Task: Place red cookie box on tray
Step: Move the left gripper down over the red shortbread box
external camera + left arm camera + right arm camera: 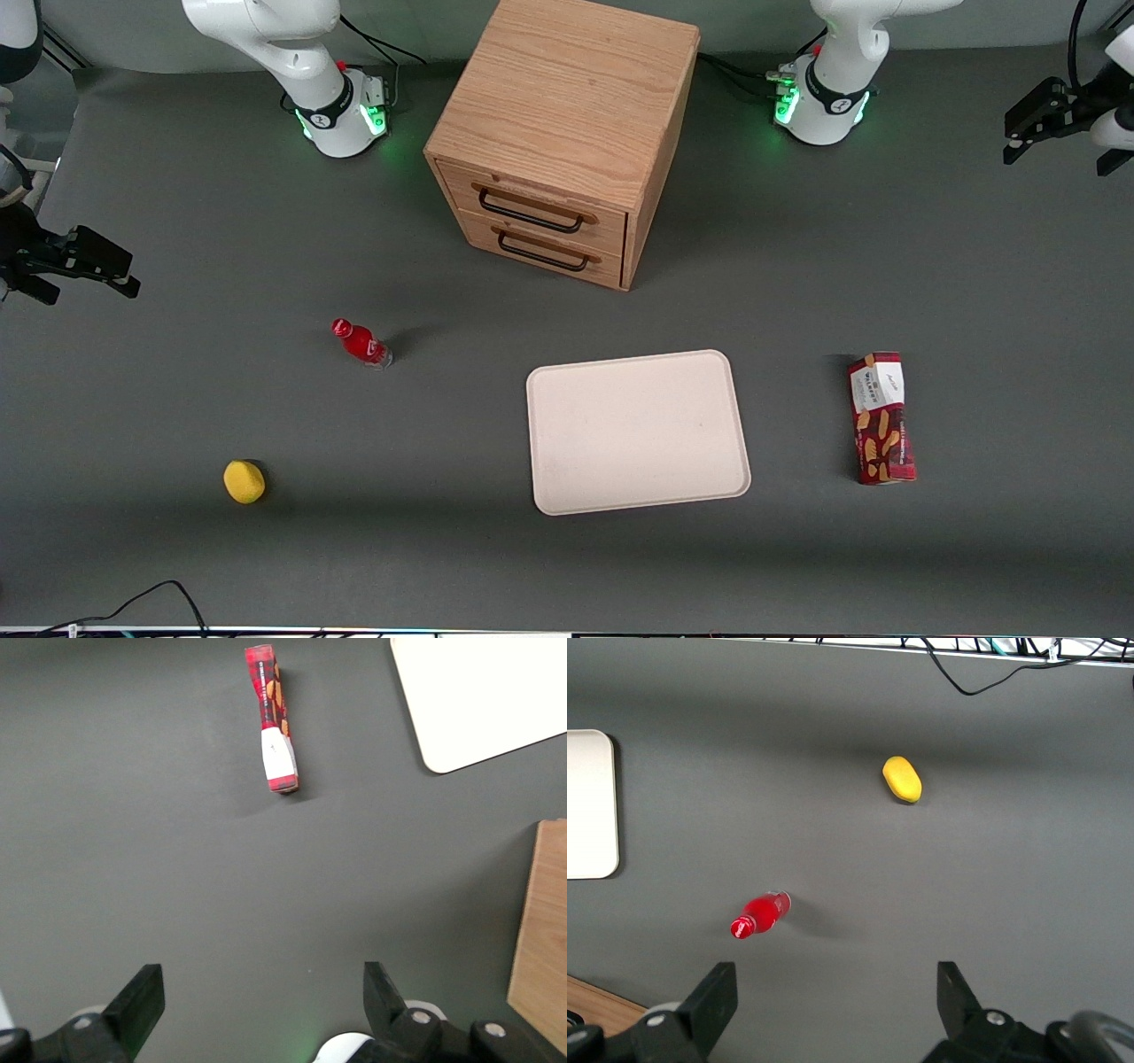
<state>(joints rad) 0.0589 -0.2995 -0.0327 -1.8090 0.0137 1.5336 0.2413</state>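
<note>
The red cookie box (881, 417) lies flat on the grey table toward the working arm's end, its white panel at the end farther from the front camera. It also shows in the left wrist view (273, 718). The cream-white tray (636, 431) lies beside it, nearer the table's middle, with nothing on it; its corner shows in the left wrist view (478, 700). My left gripper (1028, 133) hangs high at the working arm's end, farther from the front camera than the box and well apart from it. In its wrist view the gripper (264, 992) is open and holds nothing.
A wooden two-drawer cabinet (563, 142) stands farther from the front camera than the tray. A small red bottle (361, 343) and a yellow lemon-like object (244, 481) lie toward the parked arm's end. A black cable (151, 598) lies at the near edge.
</note>
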